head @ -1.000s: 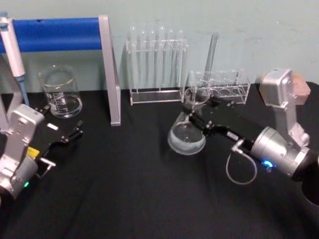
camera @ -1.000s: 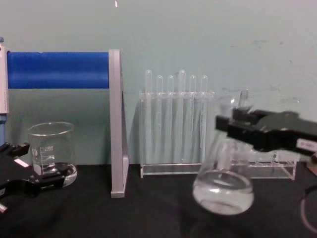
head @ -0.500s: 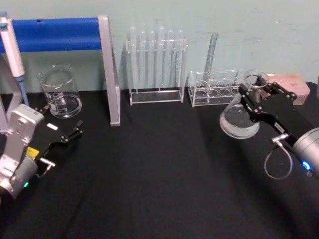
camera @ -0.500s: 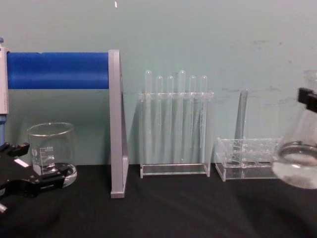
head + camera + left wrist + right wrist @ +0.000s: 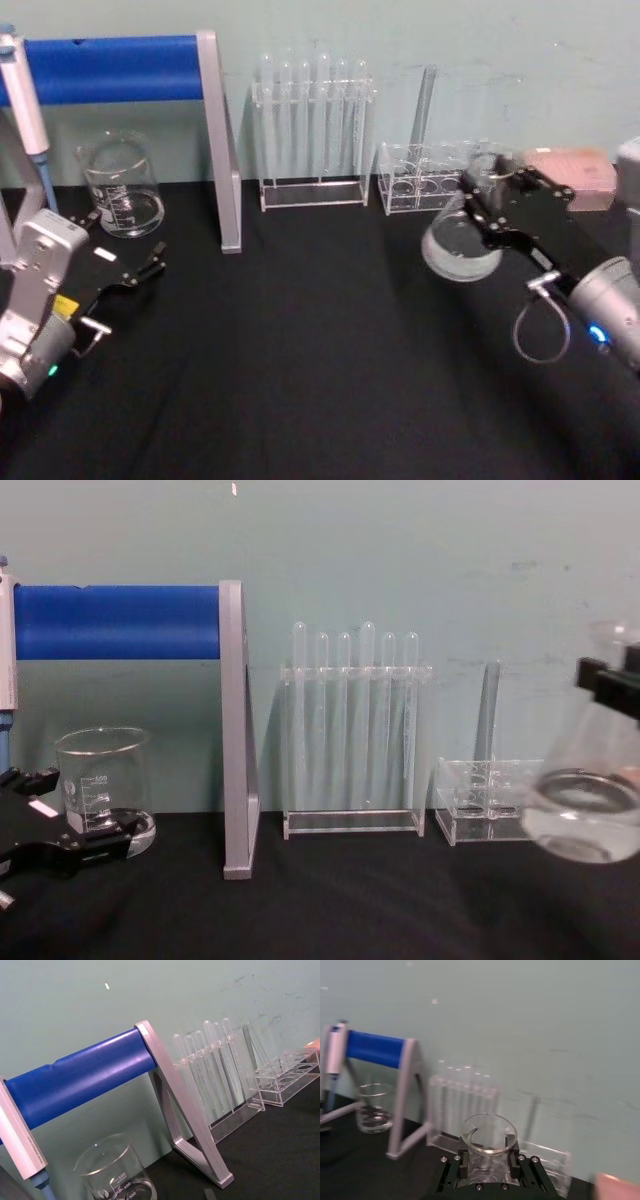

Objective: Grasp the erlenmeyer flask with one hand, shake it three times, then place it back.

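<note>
Now the right gripper (image 5: 483, 203) pinches the erlenmeyer flask (image 5: 458, 248) by its neck at far right, base hanging down-left above the table (image 5: 300, 380), while the left gripper (image 5: 127, 240) idles spread at near left.

1. Chest view: the erlenmeyer flask (image 5: 583, 820) is blurred, and the frame edge crops its right side and the right tool (image 5: 612, 685).
2. The left tool (image 5: 70, 845) is cropped there too.
3. The beaker (image 5: 103, 780) markings are readable in the left wrist view.
</note>
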Robot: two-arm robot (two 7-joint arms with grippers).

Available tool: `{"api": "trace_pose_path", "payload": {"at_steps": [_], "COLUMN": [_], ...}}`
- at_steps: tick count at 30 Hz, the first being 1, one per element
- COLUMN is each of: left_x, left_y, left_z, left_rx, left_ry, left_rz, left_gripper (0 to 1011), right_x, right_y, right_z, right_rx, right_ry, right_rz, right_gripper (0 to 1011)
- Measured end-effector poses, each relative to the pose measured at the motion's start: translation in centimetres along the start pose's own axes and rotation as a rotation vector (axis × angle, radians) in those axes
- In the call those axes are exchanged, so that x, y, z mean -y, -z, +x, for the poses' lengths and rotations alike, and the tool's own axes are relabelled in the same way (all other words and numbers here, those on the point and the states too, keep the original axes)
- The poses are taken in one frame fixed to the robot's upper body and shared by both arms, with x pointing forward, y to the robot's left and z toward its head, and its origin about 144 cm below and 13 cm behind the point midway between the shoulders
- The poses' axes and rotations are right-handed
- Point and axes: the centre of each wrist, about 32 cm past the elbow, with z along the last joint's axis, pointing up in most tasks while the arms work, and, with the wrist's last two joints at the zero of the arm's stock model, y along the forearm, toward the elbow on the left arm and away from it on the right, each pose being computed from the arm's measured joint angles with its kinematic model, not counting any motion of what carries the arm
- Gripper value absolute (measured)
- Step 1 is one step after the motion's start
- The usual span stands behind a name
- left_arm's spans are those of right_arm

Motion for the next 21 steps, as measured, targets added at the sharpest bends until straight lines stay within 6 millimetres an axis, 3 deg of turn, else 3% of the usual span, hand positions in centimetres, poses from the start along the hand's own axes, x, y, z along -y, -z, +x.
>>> {"api": "trace_pose_path", "payload": {"at_steps": [21], "left_x": [0.0], "left_y": [0.0], "left_z": [0.0], "left_rx": [0.0], "left_ry": [0.0], "left_rz": [0.0], "left_gripper": [1001], "right_x": [-5.6], "right_y": [0.0], "right_z": [-4.5], "right_rx": [-0.013], "right_ry": [-0.471], "right_rz": [0.041], "right_gripper": [448]}}
